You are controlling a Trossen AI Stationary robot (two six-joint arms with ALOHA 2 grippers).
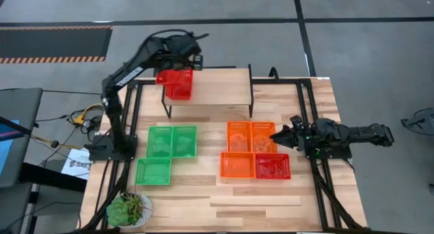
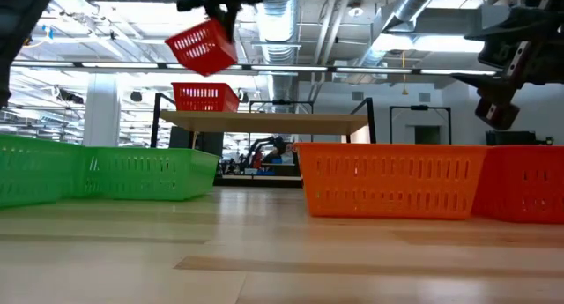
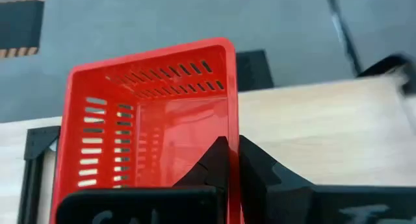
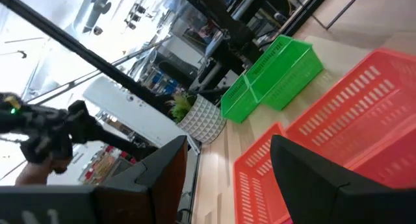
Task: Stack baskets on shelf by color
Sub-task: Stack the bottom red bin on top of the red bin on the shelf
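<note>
The left claw point(image 2: 222, 6) pinches one wall of a red plastic mesh basket point(image 2: 202, 47), tilted above another red basket point(image 2: 205, 97) on the light wooden shelf point(image 2: 264, 121). Released tilted, it could miss nesting and slide off. The right claw point(image 1: 279, 135), spread, waits beside the orange baskets point(image 1: 251, 136).

An industrial lab hall: exposed ceiling ducts point(image 2: 291, 13), grey concrete floor point(image 1: 352, 51), hazard-striped floor mat point(image 1: 54, 44).

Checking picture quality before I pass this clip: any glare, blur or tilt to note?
Low view: ceiling lights glare bright behind the held red basket, and the near tabletop is soft. Right wrist view: strongly tilted, its own fingers blurred up close. Left wrist view: basket wall sharp. High view: even light.
</note>
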